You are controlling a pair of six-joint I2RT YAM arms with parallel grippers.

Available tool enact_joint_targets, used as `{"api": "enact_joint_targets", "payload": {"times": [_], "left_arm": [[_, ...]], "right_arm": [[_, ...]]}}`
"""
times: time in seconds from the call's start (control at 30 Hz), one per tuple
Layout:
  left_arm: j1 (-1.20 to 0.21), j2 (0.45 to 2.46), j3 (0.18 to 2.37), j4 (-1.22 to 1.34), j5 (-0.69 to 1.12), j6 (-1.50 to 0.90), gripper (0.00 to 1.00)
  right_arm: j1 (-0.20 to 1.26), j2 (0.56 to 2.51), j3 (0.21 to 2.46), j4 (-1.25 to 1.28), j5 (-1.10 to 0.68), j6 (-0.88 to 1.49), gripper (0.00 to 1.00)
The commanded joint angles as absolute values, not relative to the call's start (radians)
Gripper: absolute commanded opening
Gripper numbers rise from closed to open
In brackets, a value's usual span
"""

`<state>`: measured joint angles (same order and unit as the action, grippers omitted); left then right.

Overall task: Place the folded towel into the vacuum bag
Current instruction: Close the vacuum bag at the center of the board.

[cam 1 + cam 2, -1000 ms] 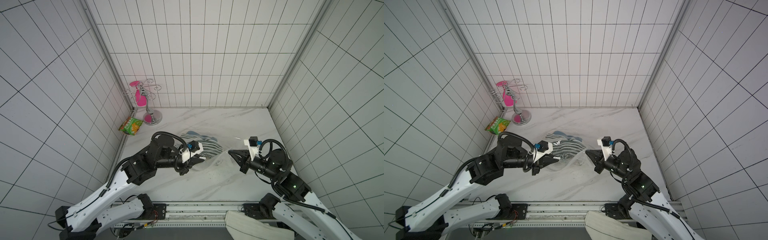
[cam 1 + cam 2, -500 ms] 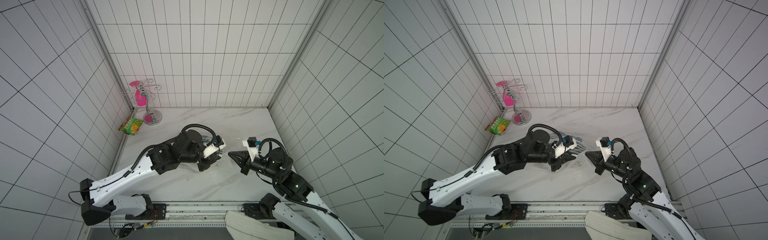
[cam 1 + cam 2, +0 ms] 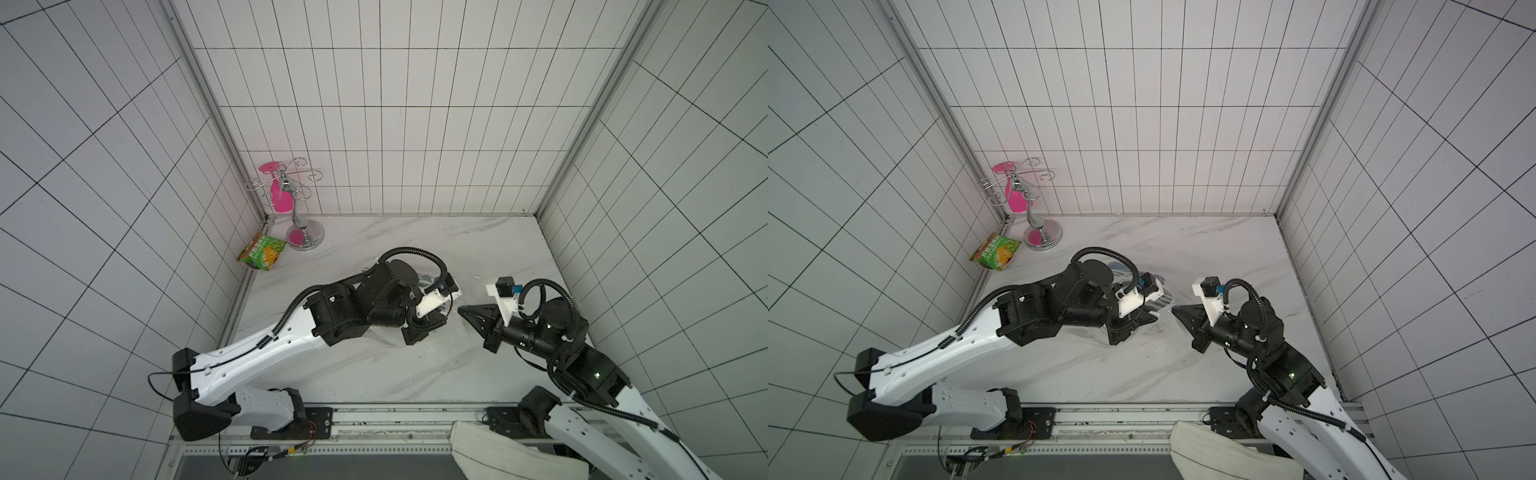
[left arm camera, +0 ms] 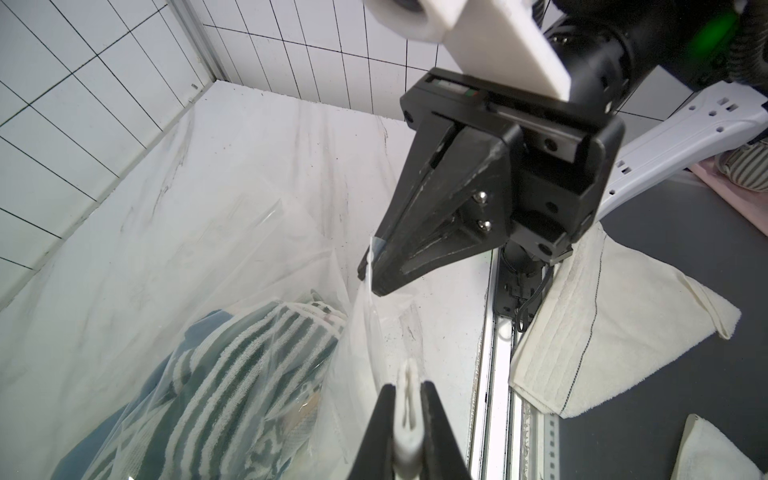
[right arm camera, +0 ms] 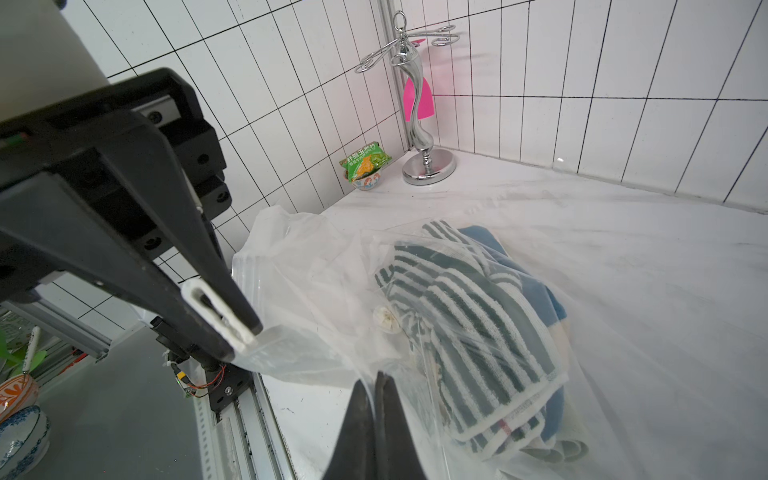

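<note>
Towel (image 5: 469,324) is in the bag (image 5: 299,257): the striped roll lies under the clear film with some blue cloth bundled against it. Nothing pokes out of the mouth that I can see. Bag lies mid surface (image 3: 415,374), mouth end lifted toward both arms.

Left claw (image 4: 409,388) is clamped nearly closed on the white clip (image 5: 216,311) that rides the zip strip. Right claw (image 4: 372,274) is fully closed, pinching a thin edge of bag film at the mouth. The two claws are near each other, tips facing.

My read: placement itself is done. What's left is at most running the zip and letting go. Mouth looks unsealed between the claws; can't tell how far the zip is run.

Snack packet (image 3: 262,252) and chrome stand (image 3: 305,232) sit in the back corner, well apart from the bag.
</note>
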<state>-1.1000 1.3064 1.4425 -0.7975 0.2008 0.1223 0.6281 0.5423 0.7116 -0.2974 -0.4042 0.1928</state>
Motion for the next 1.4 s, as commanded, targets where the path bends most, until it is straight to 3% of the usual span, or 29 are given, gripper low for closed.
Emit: {"api": "enact_joint_targets", "payload": {"times": [0.0,0.63,1.2,1.37], "left_arm": [[-1.103,1.325,1.484,-0.827,0.182,0.120,0.00],[-1.144,1.407,1.560,-0.906,0.075,0.134,0.00],[-1.162,1.429,1.468,-0.839,-0.090,0.076,0.03],[-1.163,1.386,1.418,-0.740,-0.021,0.010,0.04]], "right_arm": [[0.624,0.531,0.752,-0.274,-0.428,0.170,0.00],[0.624,0.518,0.756,-0.258,-0.465,0.208,0.00],[0.623,0.478,0.771,-0.256,-0.503,0.249,0.00],[0.624,0.485,0.755,-0.239,-0.518,0.256,0.00]]}}
